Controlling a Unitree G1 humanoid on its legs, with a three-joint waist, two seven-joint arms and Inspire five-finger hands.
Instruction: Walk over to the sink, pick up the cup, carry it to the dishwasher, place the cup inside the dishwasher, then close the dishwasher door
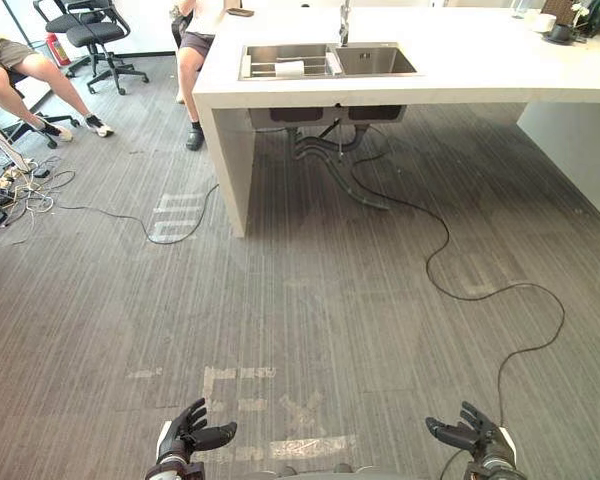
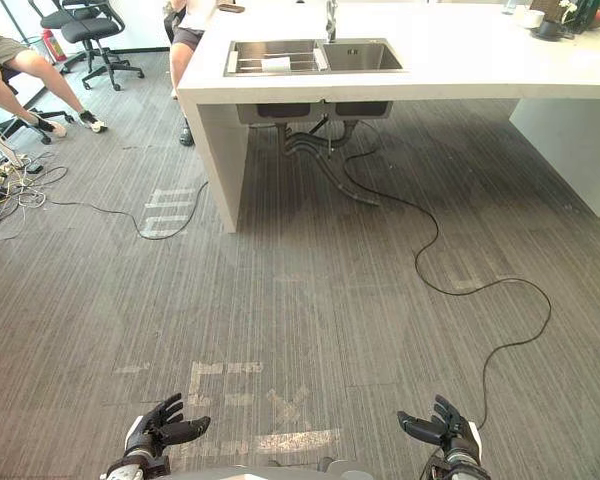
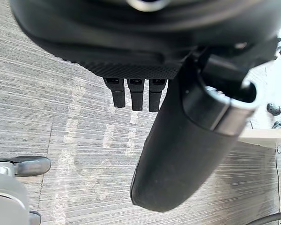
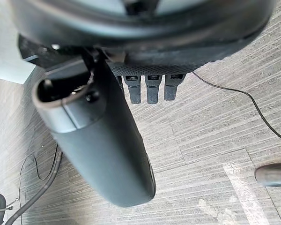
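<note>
The steel double sink [image 1: 327,61] is set in a white counter island [image 1: 460,75] far ahead, with a tap [image 1: 344,22] behind it. A small white object [image 1: 290,68], possibly the cup, rests on a rack in the sink's left basin. My left hand [image 1: 192,435] and right hand [image 1: 470,435] hang low over the grey floor, far from the island. Both are open with relaxed fingers and hold nothing. In the left wrist view the thumb [image 3: 187,140] and fingers [image 3: 136,96] point at bare floor. The right wrist view shows my right hand [image 4: 103,140] the same way.
Two seated people [image 1: 25,75] [image 1: 202,40] and office chairs [image 1: 92,35] are at the far left. A tangle of cables [image 1: 15,190] lies at the left edge. Pipes [image 1: 325,140] hang under the sink. Dishes [image 1: 555,25] stand at the counter's far right. Tape marks [image 1: 270,410] cross the floor.
</note>
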